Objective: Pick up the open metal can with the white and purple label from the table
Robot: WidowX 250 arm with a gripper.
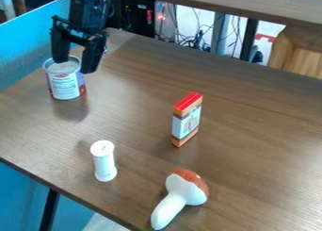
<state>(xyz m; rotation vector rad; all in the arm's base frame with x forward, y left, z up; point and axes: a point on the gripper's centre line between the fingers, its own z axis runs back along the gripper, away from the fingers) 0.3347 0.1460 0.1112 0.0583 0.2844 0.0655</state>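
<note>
The black gripper (76, 65) hangs at the upper left of the camera view, its two fingers spread apart and pointing down. It is open, over or just in front of a can (65, 86) with a pale label, which stands upright; whether they touch I cannot tell. The gripper's fingers hide part of the can's rim. Right of the middle stands a small red, orange and white box (187, 120). A white cylindrical shaker (104, 161) is upright at the lower left. Near the front edge a toy mushroom (180, 197) with a red-brown cap lies on its side.
The brown wooden table (135, 117) has its front edge running from the left down to the bottom. A blue panel (28, 41) borders it at the upper left. Behind it are a raised wooden shelf (252, 7), cables and a wooden piece at the upper right.
</note>
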